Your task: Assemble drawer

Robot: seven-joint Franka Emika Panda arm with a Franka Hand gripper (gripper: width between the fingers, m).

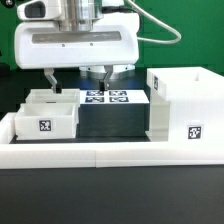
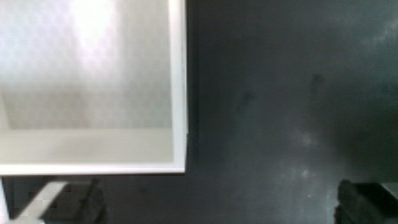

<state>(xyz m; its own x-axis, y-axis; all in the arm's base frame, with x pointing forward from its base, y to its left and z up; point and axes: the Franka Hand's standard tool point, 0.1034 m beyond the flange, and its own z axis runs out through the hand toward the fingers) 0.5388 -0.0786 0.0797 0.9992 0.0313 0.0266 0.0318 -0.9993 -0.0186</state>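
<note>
A white open-top tray [image 1: 45, 115] with a square tag on its front stands at the exterior view's left. The tall white box casing [image 1: 185, 105], also tagged, stands at the exterior view's right. My gripper [image 1: 77, 80] hangs open and empty above the tray's far right corner. One finger is over the tray's back edge and the other over the bare dark table. In the wrist view the tray's hollow inside [image 2: 89, 90] fills one side. My gripper [image 2: 214, 203] is spread wide over the dark table beside it, holding nothing. I can make out a second tray just behind the tagged one in the exterior view.
The marker board [image 1: 105, 97] lies on the dark table between tray and casing. A low white border rail [image 1: 110, 152] runs along the front and up the exterior view's left side. Dark bare table [image 2: 285, 110] shows beside the tray.
</note>
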